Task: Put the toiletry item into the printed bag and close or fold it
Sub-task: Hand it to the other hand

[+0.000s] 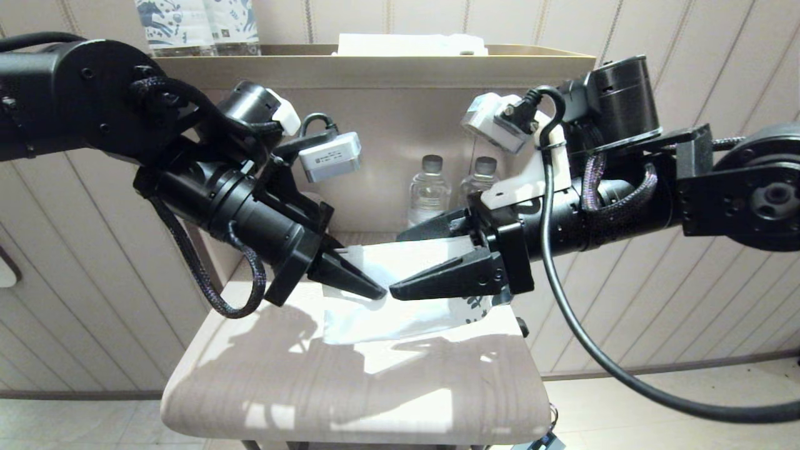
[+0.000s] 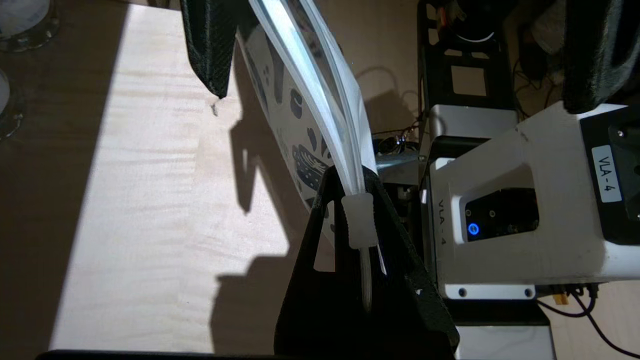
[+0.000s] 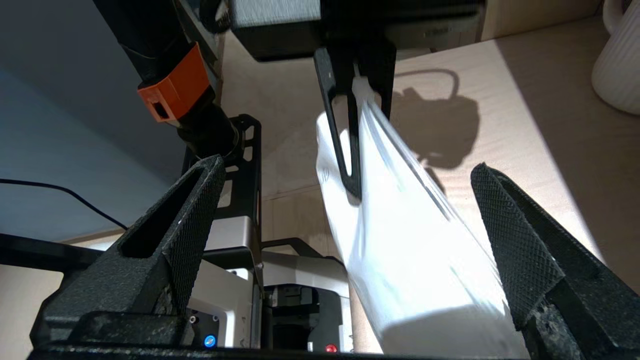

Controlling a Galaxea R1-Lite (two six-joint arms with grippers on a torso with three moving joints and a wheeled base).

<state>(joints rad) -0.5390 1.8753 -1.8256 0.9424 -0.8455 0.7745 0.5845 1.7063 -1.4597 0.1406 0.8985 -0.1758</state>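
Step in hand: closing, by my reading. No toothbrush shows in any view. It may already be inside the bag, but I cannot tell.

Bag (image 1: 400, 319): white, held up over the table (image 1: 350, 387) by the left gripper alone. Its leaf print is at the end toward the right arm. I cannot tell whether the lower edge touches the table.

Left gripper (image 1: 377, 291): clamped on the bag's top strip. The left wrist view shows the clear zip strip running into the closed fingers, with a white slider (image 2: 357, 225) sitting right at the pinch. A thin pale piece hangs below the slider; it could be a tab or a handle, and I cannot make out which.

Right gripper (image 1: 397, 264): jaws wide, one on either side of the bag, not closed on it. The right wrist view shows a clear gap between the bag and the left-hand pad only.

Next move, as a judgement: the right jaws need to close on the bag to brace it, so the slider can be drawn along the strip. The strip must stay taut and straight. Closing too low would catch only loose film.

Writing: "VLA-4" is printed twice on a white housing (image 2: 525, 150) beyond the table edge, which also has a lit blue button. The bottles (image 1: 429, 187) behind the bag have no legible labels. The shelf bottles (image 1: 194, 25) carry a blue pattern, but no text can be read.
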